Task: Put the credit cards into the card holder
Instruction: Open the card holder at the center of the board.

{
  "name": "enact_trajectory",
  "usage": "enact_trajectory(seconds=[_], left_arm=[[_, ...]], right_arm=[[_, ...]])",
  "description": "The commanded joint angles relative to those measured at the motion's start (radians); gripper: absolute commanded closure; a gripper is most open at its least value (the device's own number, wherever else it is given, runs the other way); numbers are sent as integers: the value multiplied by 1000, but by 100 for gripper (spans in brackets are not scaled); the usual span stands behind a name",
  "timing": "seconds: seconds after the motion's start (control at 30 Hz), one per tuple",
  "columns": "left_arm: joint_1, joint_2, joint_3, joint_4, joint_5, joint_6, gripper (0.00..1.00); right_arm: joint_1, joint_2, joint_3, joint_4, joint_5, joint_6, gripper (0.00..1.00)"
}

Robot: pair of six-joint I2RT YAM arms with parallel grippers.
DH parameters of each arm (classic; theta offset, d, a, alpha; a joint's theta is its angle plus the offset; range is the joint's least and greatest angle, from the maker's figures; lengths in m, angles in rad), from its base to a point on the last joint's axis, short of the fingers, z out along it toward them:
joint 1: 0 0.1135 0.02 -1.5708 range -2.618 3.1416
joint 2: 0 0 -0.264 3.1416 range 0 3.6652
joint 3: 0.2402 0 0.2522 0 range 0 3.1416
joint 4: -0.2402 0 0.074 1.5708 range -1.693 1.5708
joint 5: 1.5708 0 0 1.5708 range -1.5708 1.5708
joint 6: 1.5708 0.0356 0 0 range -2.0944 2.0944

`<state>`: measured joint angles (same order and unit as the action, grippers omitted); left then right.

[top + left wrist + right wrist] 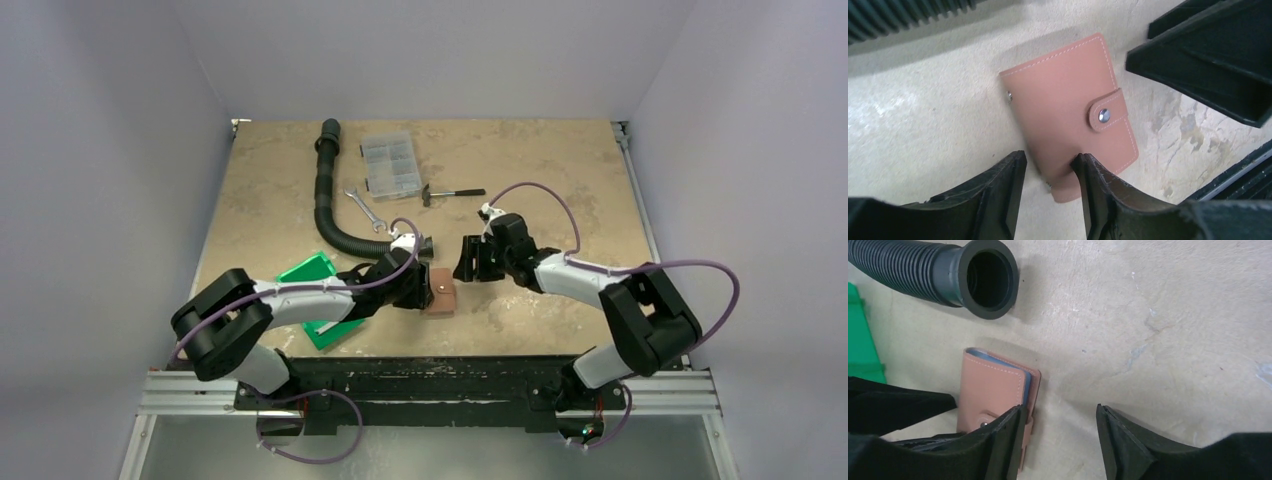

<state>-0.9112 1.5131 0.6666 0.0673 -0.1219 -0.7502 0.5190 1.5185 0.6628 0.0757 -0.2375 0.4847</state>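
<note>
While the holder (440,296) lies shut and snapped on the desk (560,160) between my two arms, I judge the step in hand is getting it open, not loading it. I see no cards in any view.

My left jaws stand half apart at its near edge, one finger overlapping the cover and a corner showing in the gap, nothing clamped. My right jaws are apart and empty, just beside it.

Next, I think one side must pin the cover while the other pops the snap tab (1104,115) and folds it back.

The hose (325,190) mouth sits near, and the green bin (310,270) lies under my left arm. The box (388,165), wrench (365,208) and hammer (450,193) lie well apart, no hindrance.
</note>
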Motion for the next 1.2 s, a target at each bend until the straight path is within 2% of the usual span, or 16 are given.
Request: enact_trajectory(seconds=[0.0,0.17,0.27,0.43,0.7,0.9,0.97,1.17], left_arm=[[-8,-89,-5,-51,-57,-16,51],[0,-43,46,-107,-58,3,52],[2,-11,56,-107,-58,-10,54],[11,-2,3,-24,-58,-35,52],[11,-6,-79,60,-37,-92,53],[12,-27,-110,81,-39,-115,54],[12,-37,-112,73,-48,-116,54],[11,-34,-84,47,-60,-98,50]], right_arm=[[63,-106,44,-165,220,-70,36],[162,-184,74,-220,312,-21,36],[192,-196,94,-235,338,21,32],[258,-137,131,-242,373,76,25],[354,-2,222,-303,482,180,27],[388,96,261,-342,563,233,41],[397,110,266,-365,588,235,54],[403,54,231,-360,598,243,80]])
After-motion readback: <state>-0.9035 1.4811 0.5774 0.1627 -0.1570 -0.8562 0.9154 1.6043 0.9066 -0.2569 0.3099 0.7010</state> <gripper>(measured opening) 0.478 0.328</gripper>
